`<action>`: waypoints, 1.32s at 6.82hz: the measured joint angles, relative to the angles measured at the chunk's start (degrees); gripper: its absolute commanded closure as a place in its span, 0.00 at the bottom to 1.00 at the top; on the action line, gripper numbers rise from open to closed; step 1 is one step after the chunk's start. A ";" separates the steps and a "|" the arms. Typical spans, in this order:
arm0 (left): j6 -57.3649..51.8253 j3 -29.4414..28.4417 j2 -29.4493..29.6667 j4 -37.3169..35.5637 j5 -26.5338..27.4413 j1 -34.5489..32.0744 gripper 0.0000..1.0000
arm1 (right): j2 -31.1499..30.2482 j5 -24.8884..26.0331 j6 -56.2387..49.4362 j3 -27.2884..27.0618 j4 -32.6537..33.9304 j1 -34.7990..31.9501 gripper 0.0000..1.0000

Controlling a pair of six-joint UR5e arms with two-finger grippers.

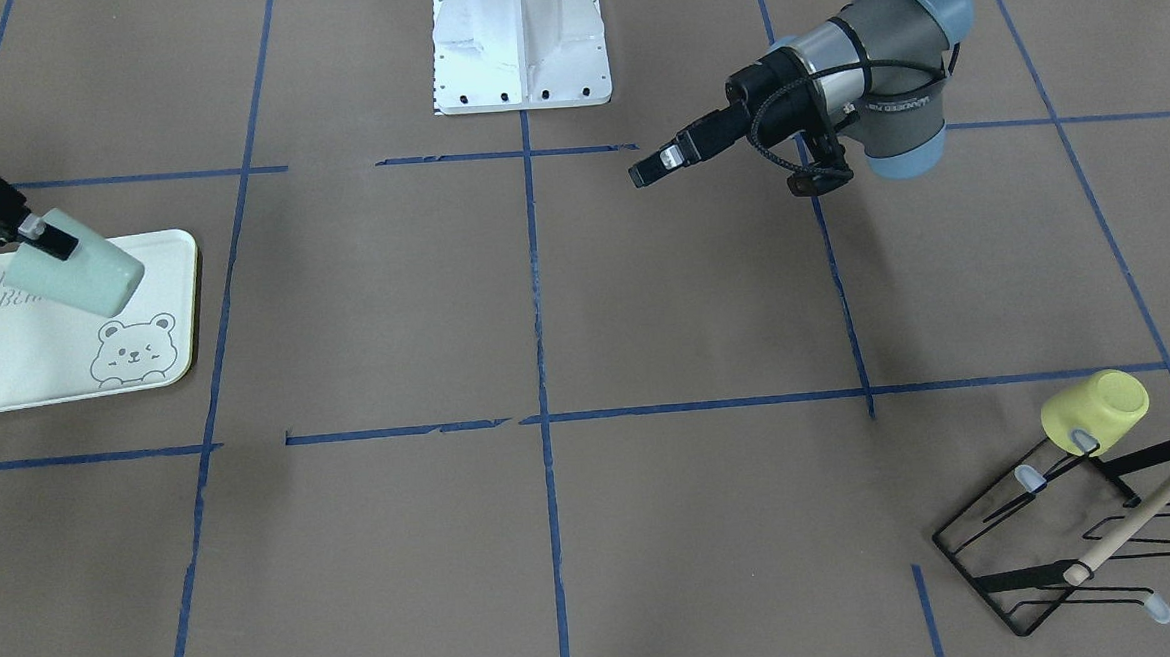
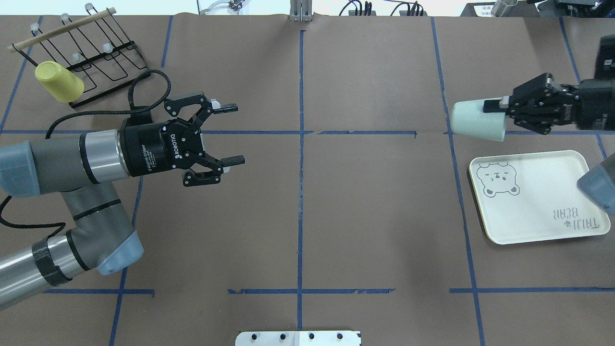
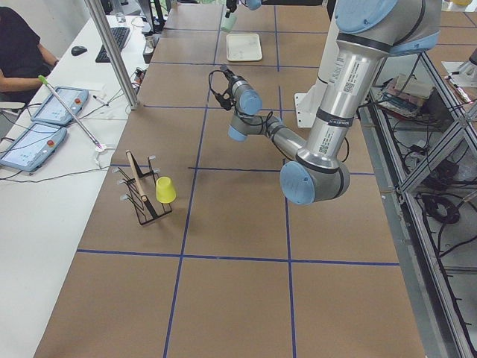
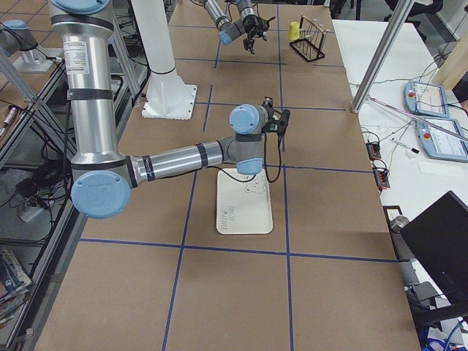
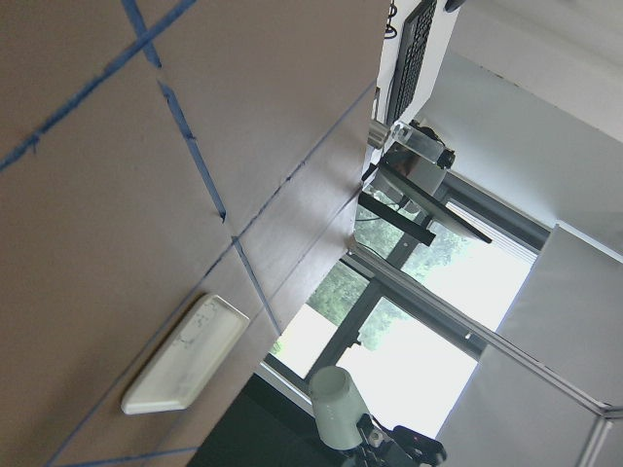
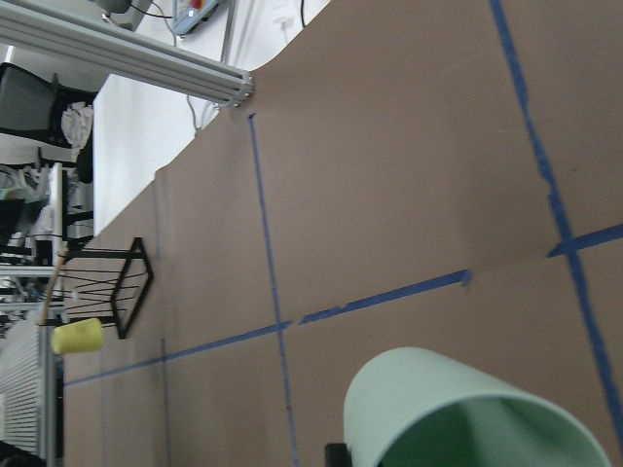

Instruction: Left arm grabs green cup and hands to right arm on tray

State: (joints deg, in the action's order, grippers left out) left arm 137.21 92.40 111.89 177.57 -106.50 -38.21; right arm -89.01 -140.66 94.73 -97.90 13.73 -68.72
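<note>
The green cup lies sideways in the air, held by my right gripper, which is shut on its rim. It hangs just beyond the far edge of the tray in the overhead view; in the front view the cup is over the tray. The cup's mouth fills the bottom of the right wrist view. My left gripper is open and empty, left of the table's middle, well apart from the cup. It also shows in the front view.
A black wire cup rack with a wooden bar stands at the far left, a yellow cup hung on it. The robot's white base is at the near centre edge. Blue tape lines grid the brown table.
</note>
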 measured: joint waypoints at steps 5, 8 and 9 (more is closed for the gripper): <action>-36.30 1.45 -0.81 -30.56 -11.21 -8.01 0.00 | -7.43 6.90 -50.27 -0.22 28.26 1.85 1.00; -49.86 1.91 -1.32 -41.32 -10.58 -10.76 0.00 | -7.18 9.58 -64.38 -5.30 51.58 6.01 1.00; -52.40 2.36 -1.49 -44.19 -9.76 -11.38 0.00 | -6.77 10.66 -65.31 -8.19 58.08 7.73 1.00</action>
State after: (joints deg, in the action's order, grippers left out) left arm 84.82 94.76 110.40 133.38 -116.26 -49.59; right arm -95.78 -130.01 29.42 -106.10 71.81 -60.99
